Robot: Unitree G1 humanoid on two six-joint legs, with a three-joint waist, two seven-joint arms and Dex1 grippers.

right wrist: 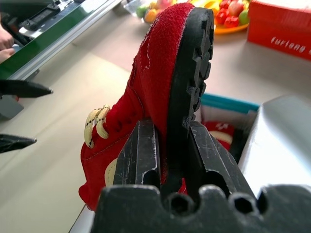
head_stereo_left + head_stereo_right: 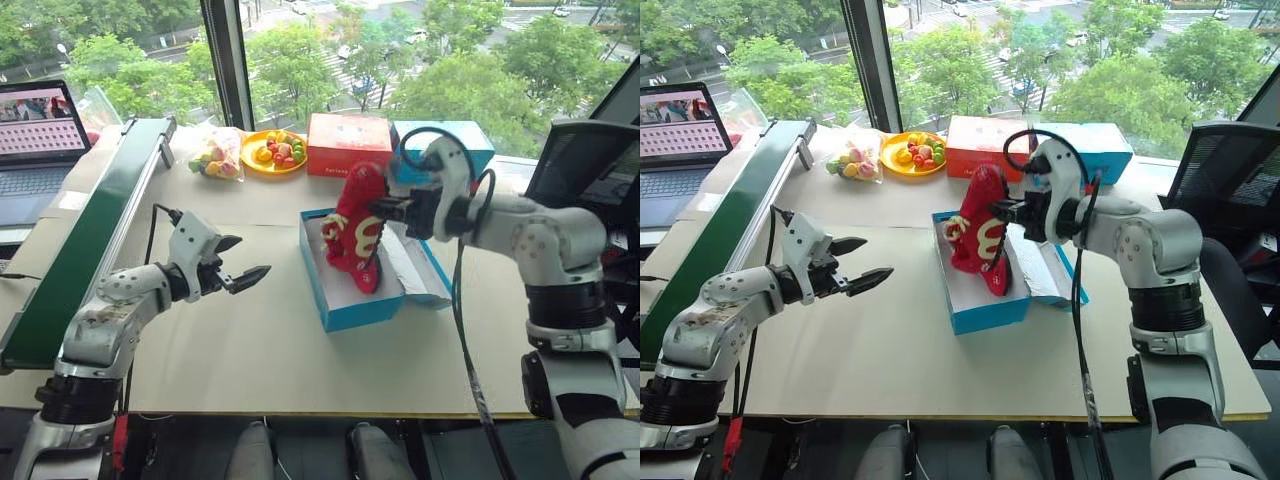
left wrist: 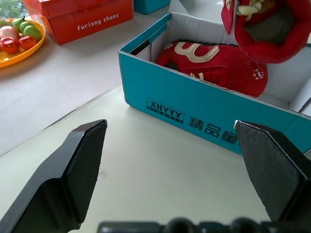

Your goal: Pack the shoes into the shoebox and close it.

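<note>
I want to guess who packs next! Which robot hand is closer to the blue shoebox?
Right. The right gripper hangs just above the shoebox, clamping a red shoe. The left gripper waits open over the bare table, off to the box's side.

White arms point(image 2: 540, 235), black fingers point(image 2: 252, 277)

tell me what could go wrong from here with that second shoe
The right gripper pinches the held shoe only by its sole edge, so it may slip or twist. One shoe already lies in the shoebox; the second could land on top and keep the lid from closing.
</note>
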